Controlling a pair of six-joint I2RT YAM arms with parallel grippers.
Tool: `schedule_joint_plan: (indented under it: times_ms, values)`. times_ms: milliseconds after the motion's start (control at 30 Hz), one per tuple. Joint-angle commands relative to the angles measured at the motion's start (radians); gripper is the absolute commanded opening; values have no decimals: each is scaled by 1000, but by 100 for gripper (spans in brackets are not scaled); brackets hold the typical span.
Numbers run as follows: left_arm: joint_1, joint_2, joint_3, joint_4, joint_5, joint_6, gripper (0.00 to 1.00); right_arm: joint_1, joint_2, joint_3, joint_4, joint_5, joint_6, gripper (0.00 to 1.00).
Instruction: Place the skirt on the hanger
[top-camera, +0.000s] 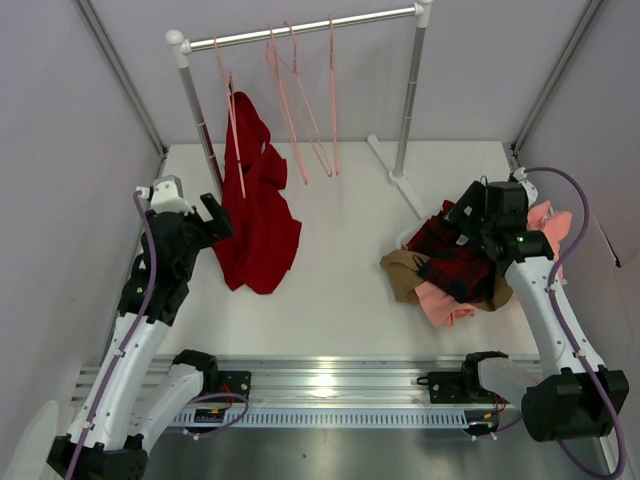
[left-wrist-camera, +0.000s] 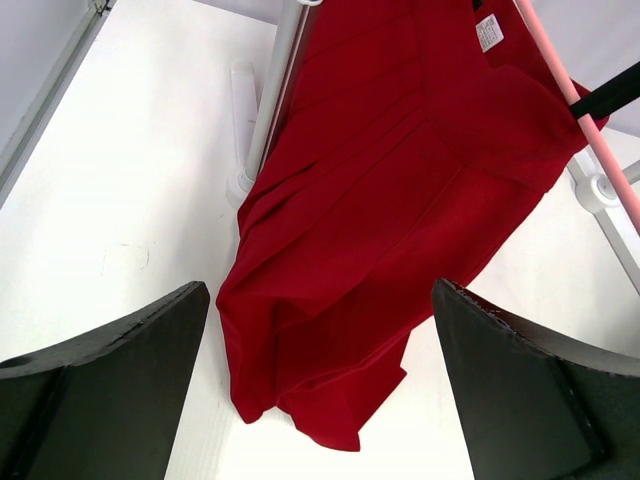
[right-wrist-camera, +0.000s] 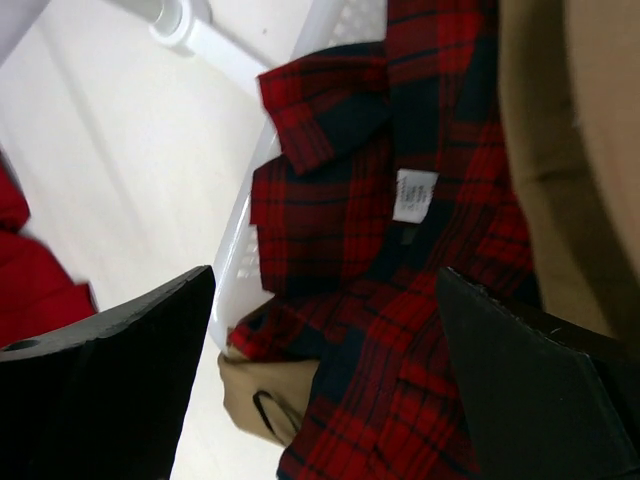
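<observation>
**While arms hover, red-and-dark check cloth skirt (top-camera: 455, 262) lies heaped**

Where tan and pink clothes (top-camera: 432, 295) are piled at the right, the skirt (right-wrist-camera: 400, 300) lies on top, well apart from the thin pale-pink triangle hanger (top-camera: 288, 115) on the rail (top-camera: 340, 24). Right gripper (right-wrist-camera: 325, 273) hangs over it, fingers spread, empty. Left gripper (left-wrist-camera: 320, 288), spread too, faces a plain red garment (left-wrist-camera: 380, 200).

The left arm (top-camera: 150, 300) stands bent at the elbow, wrist angled inward, the left gripper (top-camera: 214, 221) spread wide and holding nothing. The right arm (top-camera: 545, 300) reaches forward, the right gripper (top-camera: 462, 216) tipped down, jaws equally wide.
</observation>
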Motion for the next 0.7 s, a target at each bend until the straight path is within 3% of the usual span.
schedule_joint_plan:
  times_ms: [0,133,467,667]
  values:
    - [-7,-14,-3,31,15,11,99,-52,-3,-21,72,17,-6,99]
    - [-7,-20,-6,31,11,14,99,-146,26,-24,46,8,-35,99]
    - [-7,-11,-9,36,24,19,99,-210,67,-7,-72,-8,-100,99]
    - [-7,0,-9,39,34,19,99,-200,52,184,-170,2,-141,99]
